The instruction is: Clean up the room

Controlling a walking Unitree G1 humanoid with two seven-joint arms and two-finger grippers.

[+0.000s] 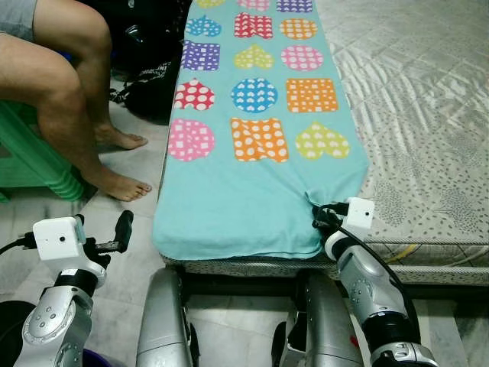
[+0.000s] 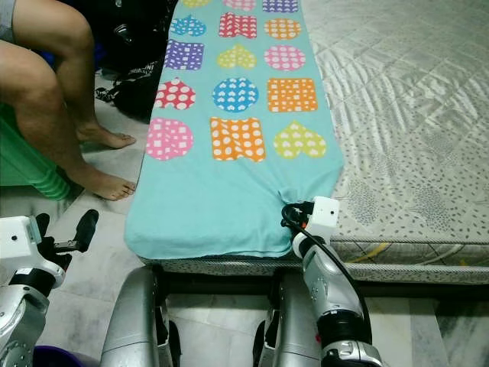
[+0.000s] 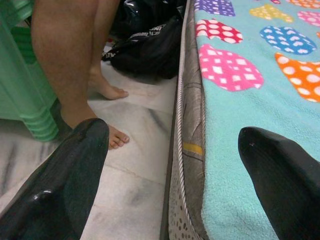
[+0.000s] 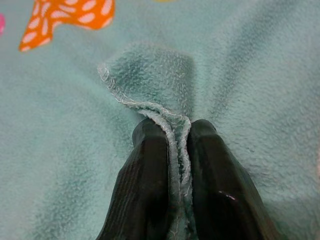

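the turquoise blanket (image 1: 252,176) with coloured shapes lies along the mattress (image 1: 428,115) edge. the right claw (image 4: 179,137) is clamped on the blanket's near corner hem. the left claw (image 3: 170,165) hangs spread open beside the mattress's near side, over the floor (image 3: 125,165), near a person's bare feet (image 1: 122,186).

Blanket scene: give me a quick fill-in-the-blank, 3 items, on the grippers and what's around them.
1. The right gripper is shut on the near corner of the ____ blanket.
2. The left gripper hovers with its fingers ____, at the mattress edge.
3. A person's bare foot rests on the floor to the robot's ____.

Missing words: turquoise; open; left
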